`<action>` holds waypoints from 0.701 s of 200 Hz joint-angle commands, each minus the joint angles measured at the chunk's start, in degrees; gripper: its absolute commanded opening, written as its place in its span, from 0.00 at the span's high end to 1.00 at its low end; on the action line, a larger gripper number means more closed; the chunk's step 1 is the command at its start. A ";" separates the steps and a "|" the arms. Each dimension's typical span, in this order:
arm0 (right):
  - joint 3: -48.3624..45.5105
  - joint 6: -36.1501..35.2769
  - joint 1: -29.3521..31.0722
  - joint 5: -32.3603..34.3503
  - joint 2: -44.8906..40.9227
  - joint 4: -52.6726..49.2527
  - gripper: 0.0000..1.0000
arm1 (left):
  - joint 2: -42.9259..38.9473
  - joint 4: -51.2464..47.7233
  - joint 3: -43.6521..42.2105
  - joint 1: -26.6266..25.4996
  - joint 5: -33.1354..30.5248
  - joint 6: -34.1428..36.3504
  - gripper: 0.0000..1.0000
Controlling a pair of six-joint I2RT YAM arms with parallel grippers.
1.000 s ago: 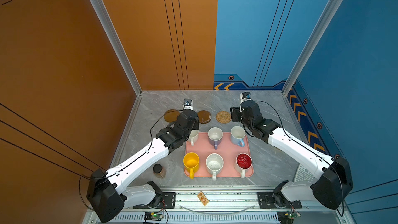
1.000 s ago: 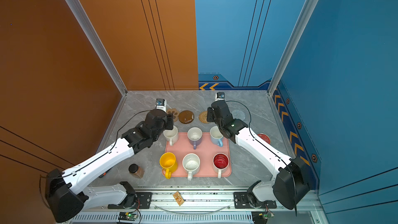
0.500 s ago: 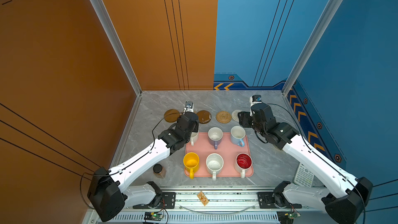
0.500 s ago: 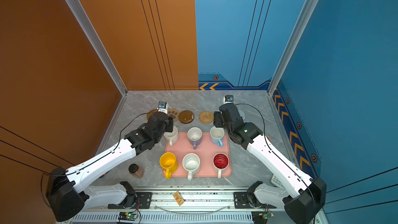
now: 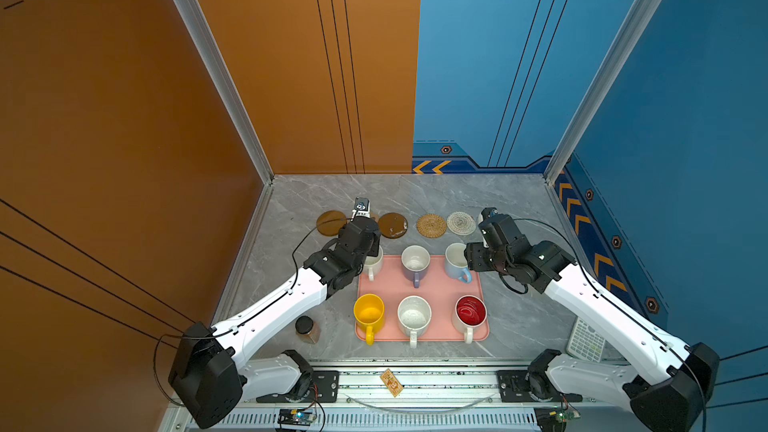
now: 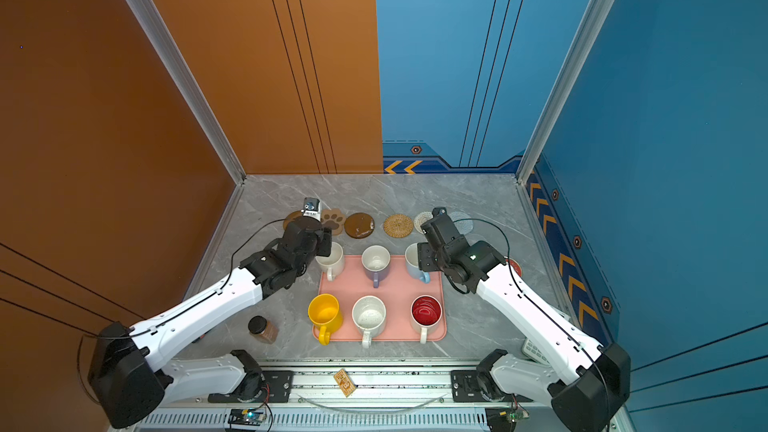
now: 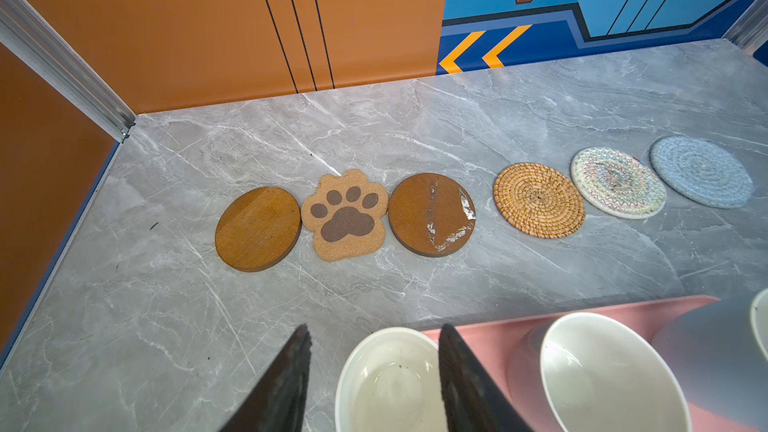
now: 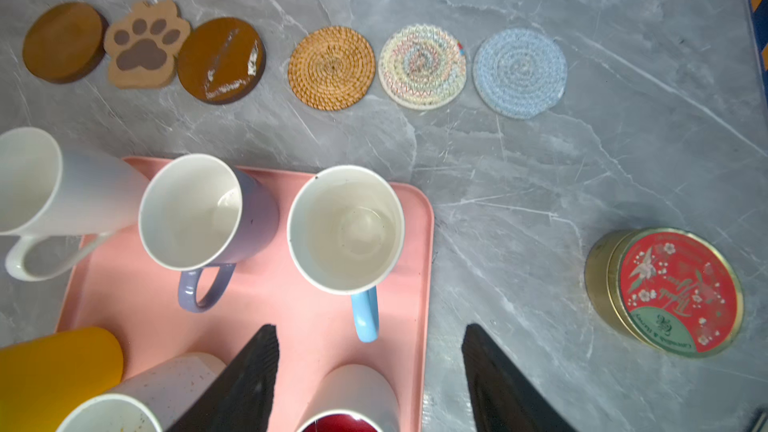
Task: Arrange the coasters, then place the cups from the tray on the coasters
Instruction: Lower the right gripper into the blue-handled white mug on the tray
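Six coasters lie in a row at the back: brown disc (image 7: 257, 228), paw (image 7: 345, 216), brown disc (image 7: 432, 214), rattan (image 7: 539, 205), cream (image 7: 618, 182), blue-grey (image 7: 701, 171). The pink tray (image 5: 436, 288) holds the cups: white (image 5: 375, 263), lavender (image 5: 415, 261), light blue (image 5: 455, 261), yellow (image 5: 368, 313), speckled (image 5: 413, 315), red-inside (image 5: 471, 310). My left gripper (image 7: 376, 328) is open above the white cup, holding nothing. My right gripper (image 8: 370, 328) is open over the tray's right edge, just behind the light blue cup's handle, and empty.
A dark-lidded brown jar (image 5: 307, 329) stands left of the tray. A red round tin (image 8: 673, 290) sits on the table right of the tray. A white keypad device (image 5: 586, 340) lies at the front right. Walls close in the back and both sides.
My right arm drew back from the coaster row to the tray's right corner and its jaws widened. The cream coaster now shows. My left gripper pulled back slightly and opened a little.
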 commanded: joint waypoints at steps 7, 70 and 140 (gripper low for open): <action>-2.23 0.25 0.33 -2.96 0.45 -3.99 0.31 | -1.58 2.99 -1.57 1.08 2.43 -0.40 0.49; -5.08 -0.07 -0.05 -7.38 5.01 -0.86 0.40 | -1.79 4.03 -2.53 2.23 3.91 -1.28 0.48; -2.49 -3.51 -2.40 -10.48 12.83 -0.33 0.49 | -1.35 4.06 -2.58 3.13 4.52 -1.45 0.48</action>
